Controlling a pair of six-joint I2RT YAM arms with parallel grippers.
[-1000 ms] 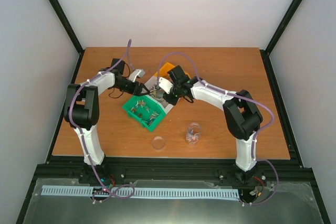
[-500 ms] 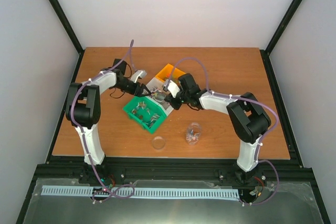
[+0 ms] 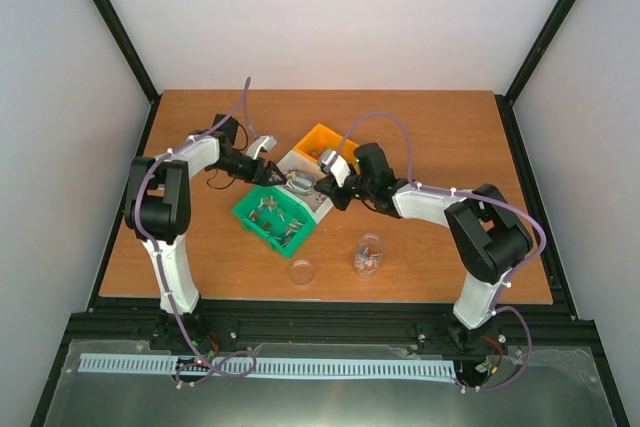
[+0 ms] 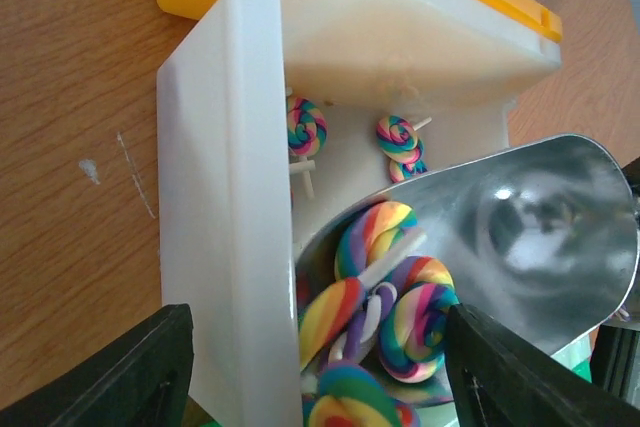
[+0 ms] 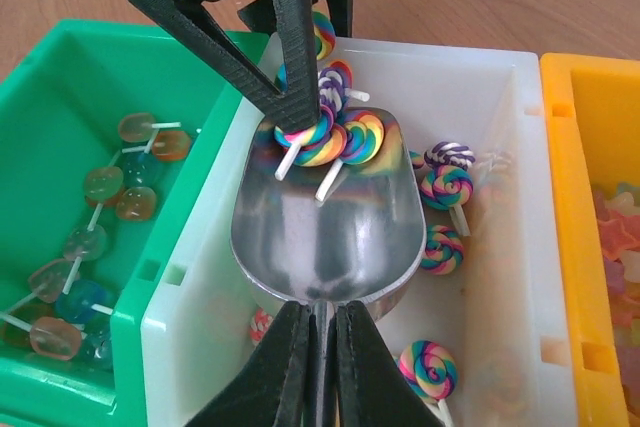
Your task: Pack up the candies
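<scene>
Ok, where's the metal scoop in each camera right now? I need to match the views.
Top external: metal scoop at mid-table, over the white bin.
Left wrist: right of centre, its bowl open to the camera, rainbow lollipops at its mouth.
Right wrist: centre, its handle pinched in the right gripper, lollipops at its far lip.
Shared landmark: the white bin, between the green bin and the orange bin.
</scene>
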